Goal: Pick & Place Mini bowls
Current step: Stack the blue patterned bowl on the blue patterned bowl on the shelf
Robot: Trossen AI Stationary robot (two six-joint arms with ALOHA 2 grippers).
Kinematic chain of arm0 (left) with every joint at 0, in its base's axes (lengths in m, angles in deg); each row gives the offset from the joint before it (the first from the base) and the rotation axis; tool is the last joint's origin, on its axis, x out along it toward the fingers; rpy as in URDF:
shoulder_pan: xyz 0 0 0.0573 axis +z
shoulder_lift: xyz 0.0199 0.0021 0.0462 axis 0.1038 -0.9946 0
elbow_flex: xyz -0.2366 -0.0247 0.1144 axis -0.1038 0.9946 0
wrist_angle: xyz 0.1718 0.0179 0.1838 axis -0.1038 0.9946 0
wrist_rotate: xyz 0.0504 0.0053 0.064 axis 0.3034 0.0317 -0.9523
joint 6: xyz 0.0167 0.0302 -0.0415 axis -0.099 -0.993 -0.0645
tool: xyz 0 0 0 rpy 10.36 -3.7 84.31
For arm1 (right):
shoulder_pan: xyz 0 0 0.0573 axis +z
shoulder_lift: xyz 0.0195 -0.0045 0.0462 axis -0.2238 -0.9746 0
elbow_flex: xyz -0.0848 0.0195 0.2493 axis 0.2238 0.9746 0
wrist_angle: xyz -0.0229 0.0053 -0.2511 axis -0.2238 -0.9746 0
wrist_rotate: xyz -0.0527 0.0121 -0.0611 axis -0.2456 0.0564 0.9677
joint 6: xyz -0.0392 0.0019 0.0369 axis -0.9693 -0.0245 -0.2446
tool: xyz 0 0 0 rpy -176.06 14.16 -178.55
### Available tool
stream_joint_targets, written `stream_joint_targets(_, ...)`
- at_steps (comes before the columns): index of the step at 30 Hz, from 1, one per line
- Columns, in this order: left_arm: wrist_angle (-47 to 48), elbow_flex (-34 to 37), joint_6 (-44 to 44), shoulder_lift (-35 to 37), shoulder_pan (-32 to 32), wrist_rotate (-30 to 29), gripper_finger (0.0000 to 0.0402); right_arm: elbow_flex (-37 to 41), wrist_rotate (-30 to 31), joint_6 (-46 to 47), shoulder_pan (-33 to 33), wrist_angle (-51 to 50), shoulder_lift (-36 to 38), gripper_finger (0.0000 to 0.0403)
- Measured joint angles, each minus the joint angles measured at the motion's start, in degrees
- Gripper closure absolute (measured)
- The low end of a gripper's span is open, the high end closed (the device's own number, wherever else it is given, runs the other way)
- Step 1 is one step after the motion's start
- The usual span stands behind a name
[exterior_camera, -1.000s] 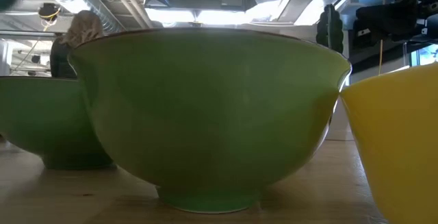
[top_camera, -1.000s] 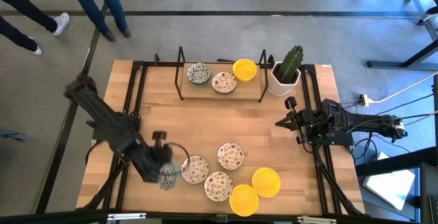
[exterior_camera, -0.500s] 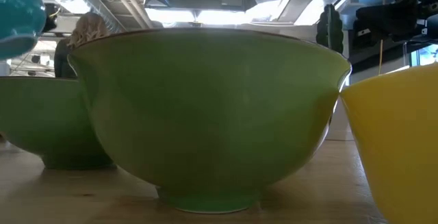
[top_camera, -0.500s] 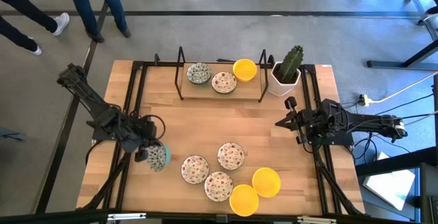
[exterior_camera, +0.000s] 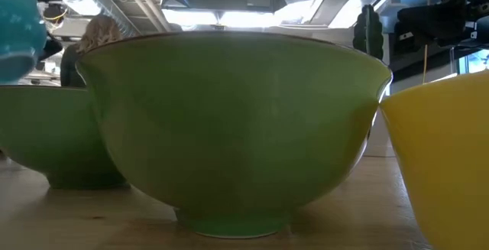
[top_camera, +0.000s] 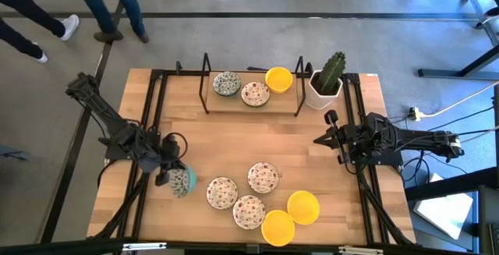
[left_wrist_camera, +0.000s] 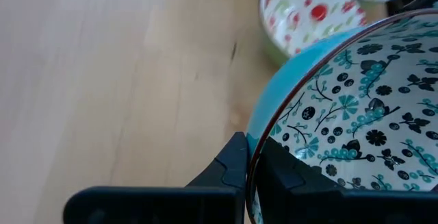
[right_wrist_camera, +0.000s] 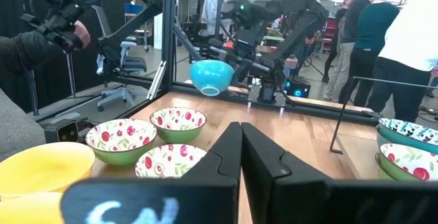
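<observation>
Clamping the rim of a blue-patterned bowl (top_camera: 181,182), the left gripper (top_camera: 168,174) has its fingers (left_wrist_camera: 229,166) pinched shut on the bowl's edge, one inside and one outside, and holds it lifted above the wooden table (top_camera: 210,142) near the left front. In the right wrist view this bowl (right_wrist_camera: 211,77) hangs clear of the wood. Just beside it on the table lie three red-speckled bowls (top_camera: 222,193) and two yellow bowls (top_camera: 302,207) in a loose cluster toward the front middle. At the back, a rack (top_camera: 251,103) carries another blue-patterned bowl (top_camera: 227,83), a speckled one and a yellow one, with a potted cactus (top_camera: 327,79) next to it. The right gripper (top_camera: 321,139) waits at the table's right edge, fingers closed on nothing.
</observation>
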Motion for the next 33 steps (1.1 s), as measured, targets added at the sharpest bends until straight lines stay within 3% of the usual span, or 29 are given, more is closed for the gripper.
stream_joint_targets(8, -14.7, -0.2, -14.1, 0.0, 5.7, -6.5, 0.0393, 0.0, 0.0, 0.0, 0.0, 0.0, 0.0, 0.0393)
stream_joint_targets(12, -18.7, -3.9, -21.3, -0.6, 9.8, -11.8, 0.0392, 0.0, 0.0, 0.0, 0.0, 0.0, 0.0, 0.0393)
stream_joint_targets(24, -14.3, -26.0, -45.8, -9.6, 22.9, -13.7, 0.0392, 0.0, 0.0, -0.3, 0.0, 0.0, 0.0, 0.0393)
stream_joint_targets(33, -6.2, -44.4, -56.9, -21.5, 40.8, -13.5, 0.0391, 0.0, 0.0, -0.3, 0.0, 0.0, 0.0, 0.0393)
